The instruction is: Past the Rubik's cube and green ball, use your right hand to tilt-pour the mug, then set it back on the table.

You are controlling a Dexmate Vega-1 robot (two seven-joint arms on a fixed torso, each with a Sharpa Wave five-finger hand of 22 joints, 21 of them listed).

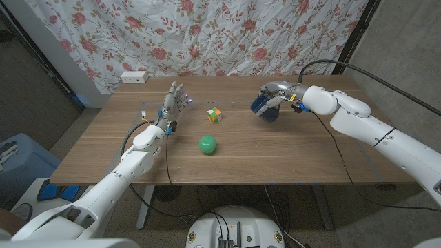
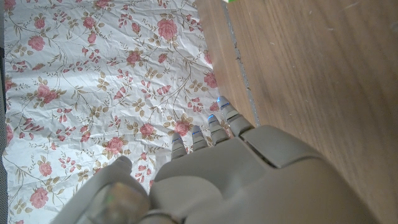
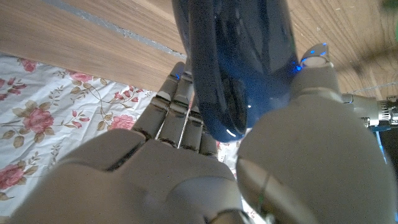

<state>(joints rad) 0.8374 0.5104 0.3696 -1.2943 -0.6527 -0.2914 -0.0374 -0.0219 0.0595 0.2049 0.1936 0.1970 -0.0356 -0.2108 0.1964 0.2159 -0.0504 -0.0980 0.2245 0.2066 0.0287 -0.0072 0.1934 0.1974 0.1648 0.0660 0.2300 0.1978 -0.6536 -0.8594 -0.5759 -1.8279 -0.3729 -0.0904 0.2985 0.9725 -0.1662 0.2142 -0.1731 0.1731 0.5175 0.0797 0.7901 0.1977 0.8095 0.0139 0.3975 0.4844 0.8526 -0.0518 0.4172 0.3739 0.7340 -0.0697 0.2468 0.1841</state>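
My right hand [image 1: 274,94] grips a dark blue mug [image 1: 264,107] at the far right of the table, holding it tilted above the wood. In the right wrist view the mug [image 3: 239,62] is clamped between thumb and fingers [image 3: 180,106], its handle facing the palm [image 3: 155,168]. A Rubik's cube [image 1: 214,115] lies near the table's middle, and a green ball [image 1: 208,144] sits nearer me. My left hand [image 1: 172,105] stands left of the cube, fingers spread upward and holding nothing; in its wrist view the left hand [image 2: 249,168] points at the floral cloth.
A white power strip [image 1: 134,76] lies at the far left corner of the wooden table [image 1: 310,158]. A floral curtain [image 1: 207,34] hangs behind. Cables run along both arms. A blue bin [image 1: 17,162] stands left of the table.
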